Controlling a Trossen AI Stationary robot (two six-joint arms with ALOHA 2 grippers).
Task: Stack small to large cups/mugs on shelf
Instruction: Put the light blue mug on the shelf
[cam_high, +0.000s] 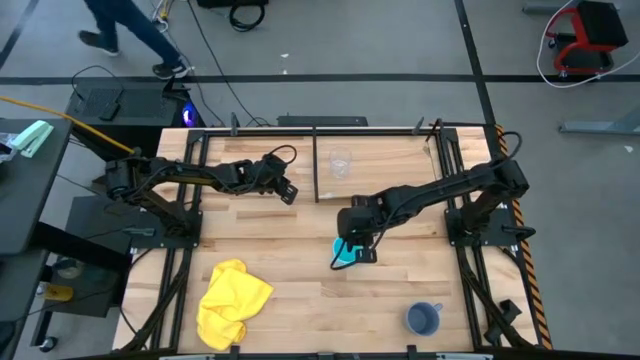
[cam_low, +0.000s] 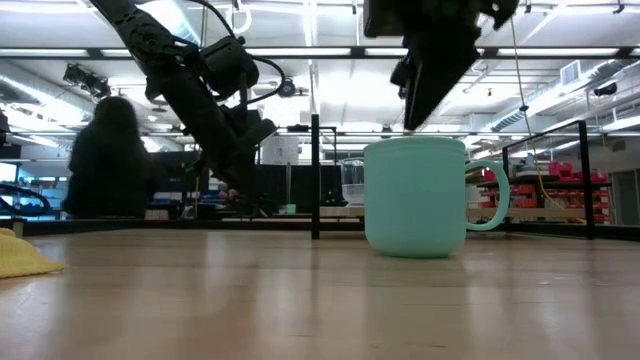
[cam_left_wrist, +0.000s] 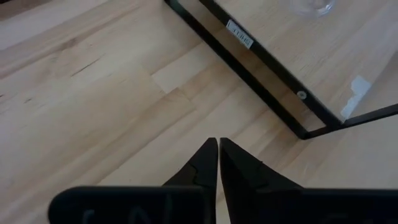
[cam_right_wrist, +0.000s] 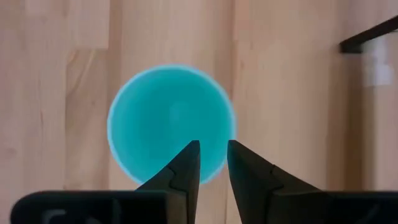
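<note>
The cyan mug (cam_high: 345, 252) stands upright on the tabletop (cam_high: 300, 300), short of the shelf (cam_high: 385, 170), its mouth straight below our right gripper (cam_right_wrist: 212, 163). Those fingers hang parted over the rim's near arc, gripping nothing; the way in is downward. Our left gripper (cam_left_wrist: 219, 163), pinched shut and empty, waits beside the shelf's black frame (cam_left_wrist: 261, 68), well apart. Bare wood surrounds the mug.
</note>
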